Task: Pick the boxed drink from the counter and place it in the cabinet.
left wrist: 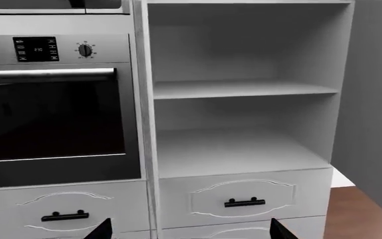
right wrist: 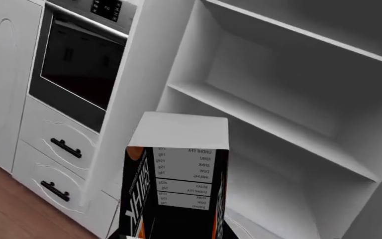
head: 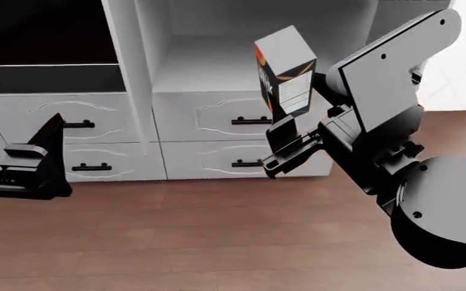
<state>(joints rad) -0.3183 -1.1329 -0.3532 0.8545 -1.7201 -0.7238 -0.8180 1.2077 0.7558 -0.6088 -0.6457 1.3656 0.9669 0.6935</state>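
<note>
The right gripper (head: 286, 142) is closed on the lower part of the boxed drink (head: 286, 70), which stands nearly upright above the fingers with its grey top tilted slightly toward the cabinet (head: 209, 60). In the right wrist view the carton (right wrist: 174, 184) fills the near field, white label panel and orange-and-black face toward the camera; the finger contact itself lies below the frame edge there, so the exact grip points cannot be confirmed.

Ahead of the right gripper is the cabinet's open compartment. Its lower shelf (left wrist: 238, 152) lies beyond and roughly level with the carton; an upper shelf (left wrist: 244, 89) sits above it. The carton is in front of the opening, not yet on a shelf. Below the gripper, moulded drawers (head: 216, 118) with black bar handles (head: 251, 120) front the cabinet base, over a wooden floor (head: 176, 242).

The left gripper (head: 43, 154) holds nothing. Its two dark fingertips (left wrist: 101, 230) appear well apart in the left wrist view, so its jaws are spread wide. It is held low, well to the left of the carton, facing the drawers under a dark glass-fronted oven (left wrist: 51, 114).
</note>
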